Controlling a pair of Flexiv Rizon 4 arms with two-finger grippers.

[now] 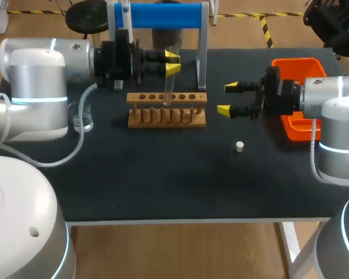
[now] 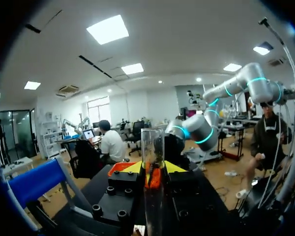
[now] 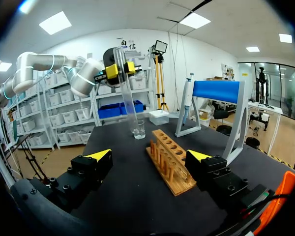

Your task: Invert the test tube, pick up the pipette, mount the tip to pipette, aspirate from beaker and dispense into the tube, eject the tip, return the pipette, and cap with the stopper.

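Black table [image 1: 163, 186], blue stand [image 1: 163, 15] at its back, wooden rack [image 1: 166, 116] in front, my left claw [image 1: 172, 63] clamped on the upright tube [image 1: 169, 81] above the rack, my right claw [image 1: 231, 99] spread apart beside the rack, beaker [image 1: 83, 119] far left, stopper [image 1: 239, 146] lying near my right claw.

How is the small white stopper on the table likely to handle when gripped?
The stopper looks tiny, so probably light; a nudging finger may skid it across the table. It seems a short cylinder standing on end; knocked over, it could roll.
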